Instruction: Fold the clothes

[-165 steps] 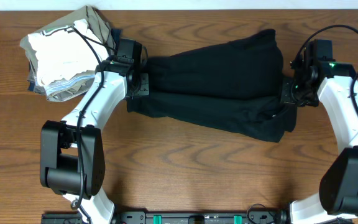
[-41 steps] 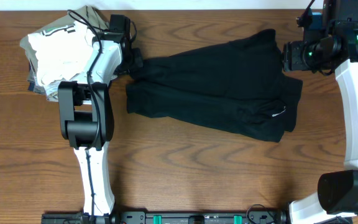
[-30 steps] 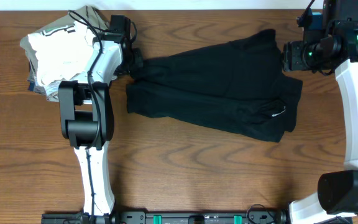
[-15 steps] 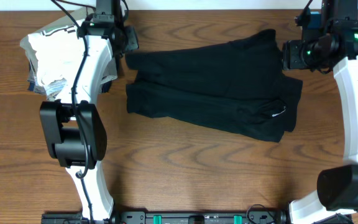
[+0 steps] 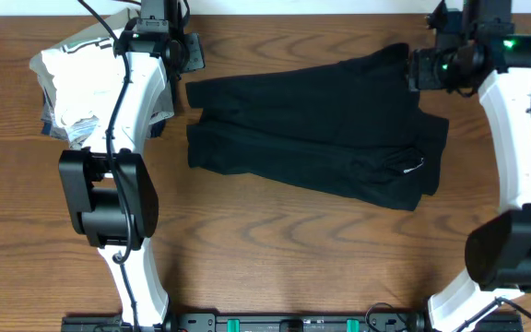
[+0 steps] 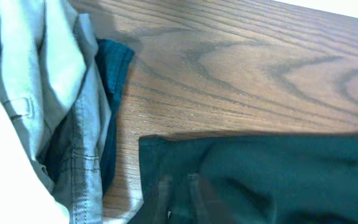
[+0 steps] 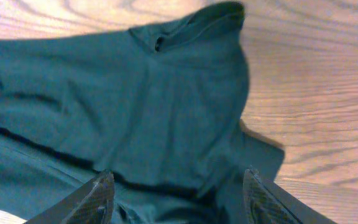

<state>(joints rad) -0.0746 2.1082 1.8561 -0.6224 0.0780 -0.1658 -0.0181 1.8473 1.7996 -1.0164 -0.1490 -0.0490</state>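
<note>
One black garment (image 5: 321, 129) lies spread on the desk (image 5: 275, 249), between the two claws. The right claw (image 7: 179, 199) is wide open with nothing in it, and it hangs just over the far right corner of the garment. The left claw (image 5: 190, 57) is near the far left corner; it is nearly closed. One stack of folded clothes (image 5: 76, 83) lies on its outer side.

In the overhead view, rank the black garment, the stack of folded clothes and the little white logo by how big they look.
1. black garment, by far the largest
2. stack of folded clothes, partly hidden by the left arm
3. white logo, a tiny mark on the garment
</note>
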